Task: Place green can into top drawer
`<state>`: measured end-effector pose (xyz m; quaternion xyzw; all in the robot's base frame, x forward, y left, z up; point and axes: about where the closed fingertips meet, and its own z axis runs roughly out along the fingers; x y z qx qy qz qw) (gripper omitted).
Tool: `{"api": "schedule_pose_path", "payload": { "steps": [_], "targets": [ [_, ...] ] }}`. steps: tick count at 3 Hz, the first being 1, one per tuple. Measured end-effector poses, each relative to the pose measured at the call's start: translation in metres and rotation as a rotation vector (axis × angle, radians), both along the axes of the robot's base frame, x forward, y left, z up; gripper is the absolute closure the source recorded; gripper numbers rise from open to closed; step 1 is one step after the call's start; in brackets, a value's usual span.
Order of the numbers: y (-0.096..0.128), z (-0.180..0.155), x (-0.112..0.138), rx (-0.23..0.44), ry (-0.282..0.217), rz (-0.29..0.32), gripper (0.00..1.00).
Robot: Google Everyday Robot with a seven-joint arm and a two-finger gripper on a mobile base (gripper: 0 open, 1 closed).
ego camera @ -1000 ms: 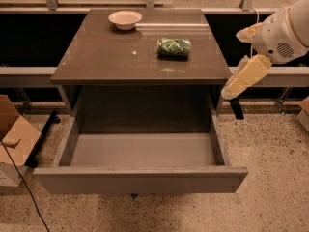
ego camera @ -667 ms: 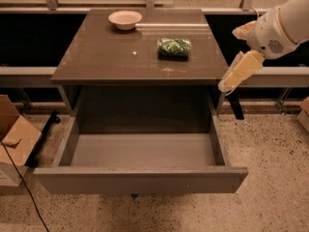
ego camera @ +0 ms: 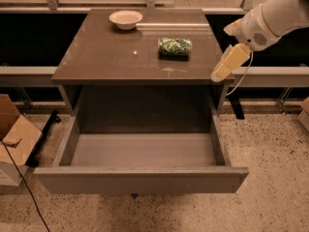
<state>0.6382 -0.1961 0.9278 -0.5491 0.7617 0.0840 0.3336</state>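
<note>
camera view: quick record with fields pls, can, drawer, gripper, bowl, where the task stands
green can: lying on its side on the cabinet top, not held
top drawer: pulled open, nothing visible inside
gripper: at the cabinet top's front right edge, beside the can, apart from it
bowl: upright at the back of the cabinet top
task state: can not yet in the drawer

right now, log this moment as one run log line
green can: on its side on cabinet top | top drawer: open, no can inside | gripper: over cabinet top's right edge, apart from can
</note>
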Motion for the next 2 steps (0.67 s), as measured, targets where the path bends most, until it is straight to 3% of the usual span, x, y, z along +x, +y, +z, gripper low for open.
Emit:
{"api": "schedule_pose_path", "payload": {
  "steps": [2],
  "targets": [
    [-0.004, -0.023, 0.051, -0.050, 0.051, 0.006, 0.00]
  ]
}}
